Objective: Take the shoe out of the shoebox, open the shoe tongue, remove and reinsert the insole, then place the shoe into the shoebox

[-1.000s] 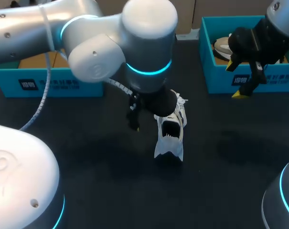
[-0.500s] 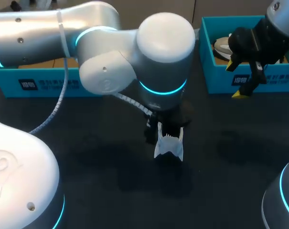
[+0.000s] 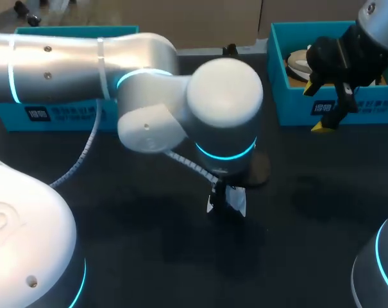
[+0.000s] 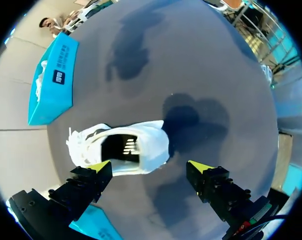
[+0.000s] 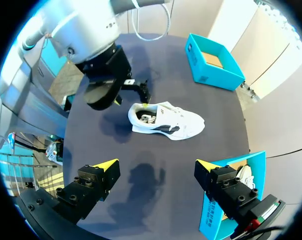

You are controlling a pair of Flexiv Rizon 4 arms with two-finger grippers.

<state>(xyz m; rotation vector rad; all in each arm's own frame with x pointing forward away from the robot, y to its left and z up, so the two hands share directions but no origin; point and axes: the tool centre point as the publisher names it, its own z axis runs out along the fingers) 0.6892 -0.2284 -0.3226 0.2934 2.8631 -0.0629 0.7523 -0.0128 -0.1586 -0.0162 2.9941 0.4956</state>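
A white shoe [image 4: 126, 147] stands upright on the dark table, its opening facing my left gripper [image 4: 148, 167]. That gripper hangs open just above the heel end, with the shoe nearer one finger and nothing gripped. In the head view my left wrist covers most of the shoe [image 3: 227, 200] and hides the fingers. From the right wrist view the shoe [image 5: 165, 120] lies ahead of my open right gripper [image 5: 156, 164], far from it. In the head view the right gripper [image 3: 317, 106] hovers by the front wall of the right shoebox [image 3: 296, 109].
The right shoebox holds a second shoe [image 3: 299, 64]. Another blue shoebox [image 3: 65, 112] stands at the back left, partly behind my left arm; it is the box [image 5: 213, 67] seen with a bare brown floor beyond the shoe.
My left arm has swung forward and down over the shoe, covering nearly all of it in the head view. The right arm has not moved.
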